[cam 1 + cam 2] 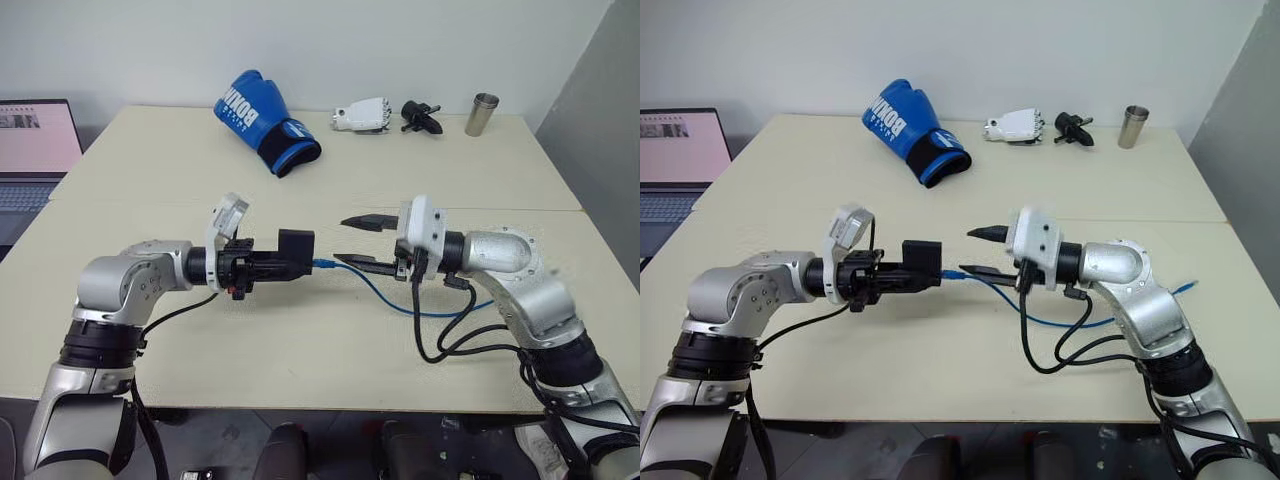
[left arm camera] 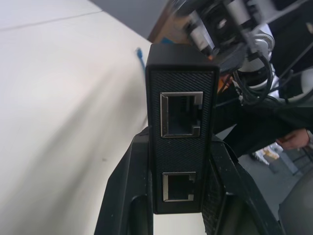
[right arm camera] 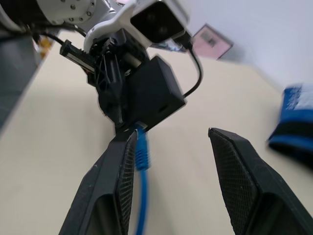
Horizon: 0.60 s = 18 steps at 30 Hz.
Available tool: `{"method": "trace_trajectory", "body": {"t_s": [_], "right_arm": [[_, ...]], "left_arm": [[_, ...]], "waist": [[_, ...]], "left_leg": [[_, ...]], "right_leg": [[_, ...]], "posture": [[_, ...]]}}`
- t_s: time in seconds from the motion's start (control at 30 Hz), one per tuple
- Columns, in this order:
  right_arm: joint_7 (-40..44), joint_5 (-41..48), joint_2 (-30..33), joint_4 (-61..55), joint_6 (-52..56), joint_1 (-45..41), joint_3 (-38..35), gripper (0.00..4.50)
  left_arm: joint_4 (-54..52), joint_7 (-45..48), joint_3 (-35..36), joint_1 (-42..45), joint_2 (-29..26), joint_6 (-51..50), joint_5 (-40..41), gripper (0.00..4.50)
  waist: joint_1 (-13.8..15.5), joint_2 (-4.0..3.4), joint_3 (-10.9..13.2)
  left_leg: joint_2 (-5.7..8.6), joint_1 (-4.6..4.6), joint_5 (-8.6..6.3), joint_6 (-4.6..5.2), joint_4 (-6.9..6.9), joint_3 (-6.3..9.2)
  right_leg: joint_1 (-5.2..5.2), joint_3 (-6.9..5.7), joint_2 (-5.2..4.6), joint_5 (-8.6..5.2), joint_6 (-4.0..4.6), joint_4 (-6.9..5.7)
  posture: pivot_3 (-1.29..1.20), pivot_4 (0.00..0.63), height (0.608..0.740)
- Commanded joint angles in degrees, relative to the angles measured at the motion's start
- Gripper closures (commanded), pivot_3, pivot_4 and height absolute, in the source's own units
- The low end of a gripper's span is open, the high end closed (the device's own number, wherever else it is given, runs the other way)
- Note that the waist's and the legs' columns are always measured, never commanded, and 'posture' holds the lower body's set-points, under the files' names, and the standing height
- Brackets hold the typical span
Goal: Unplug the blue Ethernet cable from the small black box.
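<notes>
small black box gripped, blue Ethernet cable (plugged in)

laptop cut off, glove blurred, perhaps

A matt black plastic small black box, its faces finely ribbed and its two ports lined with bright metal, sits between the cross-hatched, rubbery-looking black fingers of the left gripper. Plugged into the box, the blue Ethernet cable shows a smooth, glossy plastic sheath with a ridged boot. The right gripper carries the same textured black pads. Beneath both lies a smooth, matt cream table; far beyond stand a shiny leather-like blue boxing glove and a brushed-metal cup.
</notes>
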<state>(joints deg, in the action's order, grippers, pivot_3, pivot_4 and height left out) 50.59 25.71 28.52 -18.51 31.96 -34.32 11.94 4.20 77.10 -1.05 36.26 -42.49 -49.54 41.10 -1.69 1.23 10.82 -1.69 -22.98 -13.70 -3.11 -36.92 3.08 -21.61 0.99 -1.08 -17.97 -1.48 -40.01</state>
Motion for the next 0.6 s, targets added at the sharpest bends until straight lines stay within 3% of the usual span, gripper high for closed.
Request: {"method": "trace_trajectory", "body": {"t_s": [0.03, 0.37, 0.6], "right_arm": [[-3.5, 10.2, -2.3, -2.5, 13.7, -0.4, -4.2, 2.04], [-6.5, 21.4, -7.8, -1.0, 24.7, -2.9, -8.0, 2.04], [-6.8, 23.1, -8.7, 1.5, 26.0, -3.4, -8.6, 2.04]], "left_arm": [[-1.8, 1.7, 0.3, 2.8, -0.5, 0.3, 0.7, 3.71], [-1.7, 2.9, 0.3, 3.1, -1.0, -0.4, 0.8, 3.71], [-1.7, 2.5, 1.3, 3.1, -1.0, -1.4, 1.7, 3.71]], "waist": [[-0.2, 0.00, 0.0], [-0.2, 0.00, 0.0], [-0.2, 0.00, 0.0]], "left_leg": [[-0.01, -0.02, 0.00, 0.00, 0.01, 0.01], [0.00, -0.04, -0.01, 0.01, 0.04, -0.05], [0.00, -0.05, -0.01, 0.02, 0.05, -0.05]], "right_leg": [[-0.02, -0.01, 0.01, 0.00, 0.00, 0.00], [-0.08, 0.02, 0.03, -0.01, -0.01, 0.02], [-0.10, 0.02, 0.04, -0.01, -0.01, 0.02]], "posture": [[0.00, 0.150, 0.740], [0.00, 0.150, 0.740], [0.00, 0.150, 0.740]]}}
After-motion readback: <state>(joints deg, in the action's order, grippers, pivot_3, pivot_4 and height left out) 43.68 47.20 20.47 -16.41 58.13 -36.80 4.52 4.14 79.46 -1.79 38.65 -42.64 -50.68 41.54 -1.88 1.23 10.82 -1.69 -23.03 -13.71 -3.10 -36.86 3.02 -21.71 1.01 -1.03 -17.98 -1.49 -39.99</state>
